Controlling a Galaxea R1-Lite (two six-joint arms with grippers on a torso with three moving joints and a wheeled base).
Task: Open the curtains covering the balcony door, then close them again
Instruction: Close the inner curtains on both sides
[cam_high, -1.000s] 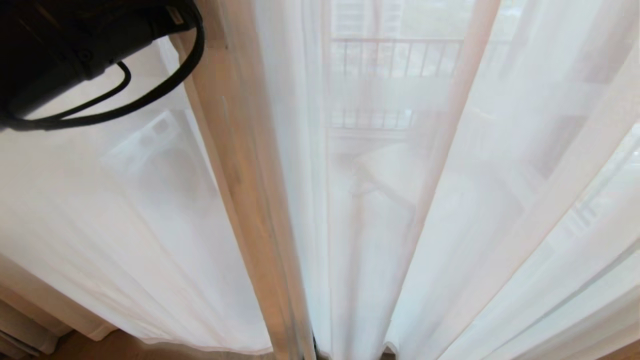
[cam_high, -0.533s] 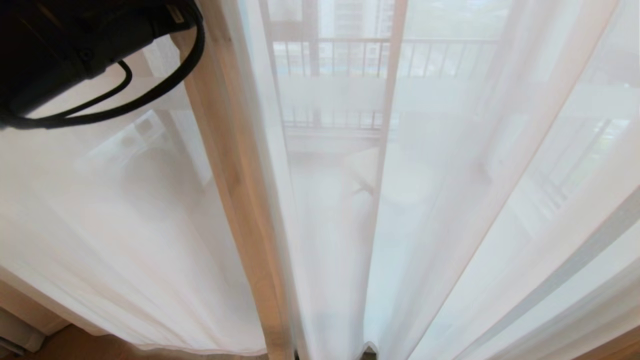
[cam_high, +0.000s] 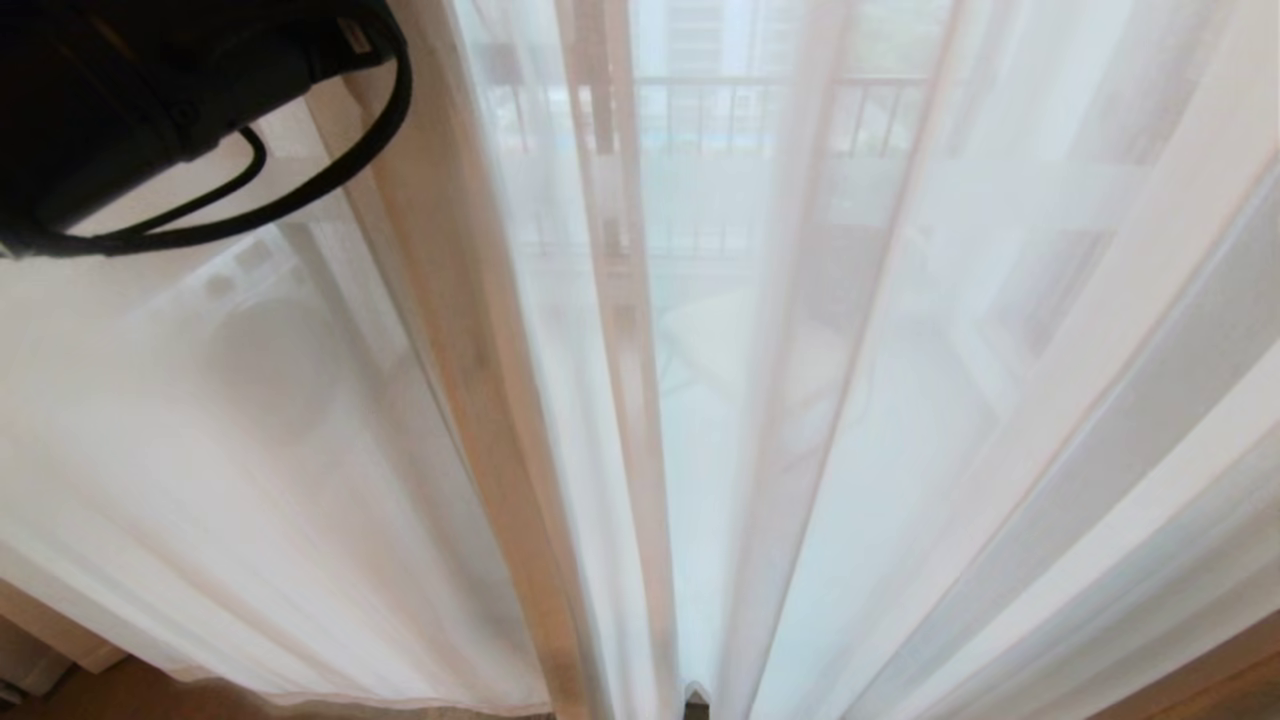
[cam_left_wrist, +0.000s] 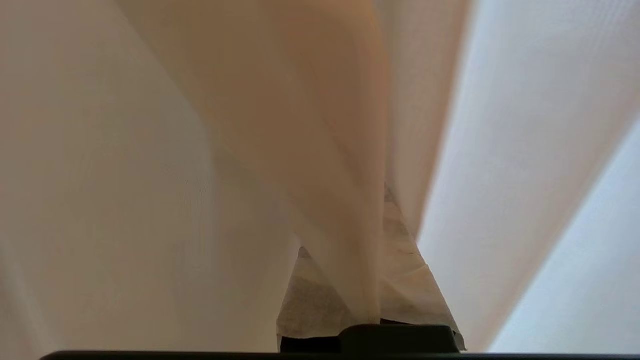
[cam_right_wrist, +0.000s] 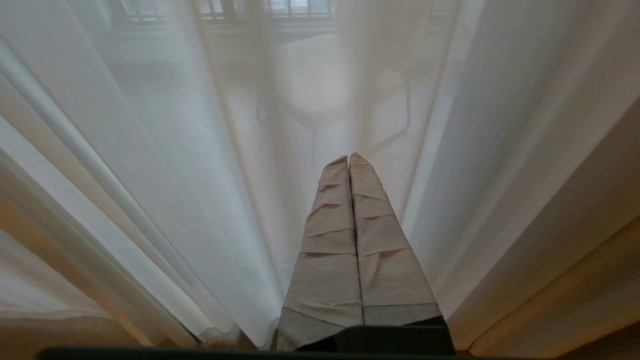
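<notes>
sheer curtains (cam_high: 900, 420): thin white cloth fills almost the whole head view, hanging in long folds; a darker beige fold (cam_high: 470, 330) runs from the upper left down to the bottom middle
left tool (cam_left_wrist: 350, 280): fingers together, pinched on a fold of the sheer cloth, which is draped over them; its black arm (cam_high: 120, 100) sits in the upper left of the head view
right tool (cam_right_wrist: 352, 240): fingers pressed together, holding nothing; it points at the sheers
balcony railing (cam_high: 760, 110): shows faintly through the cloth at the top middle
what changed: the folds and the railing have slid sideways across the head view in the last second; the black arm stays in its corner
what it means: the curtain looks like it is being dragged along with the robot; I cannot tell if this is the opening or the closing pull
</notes>
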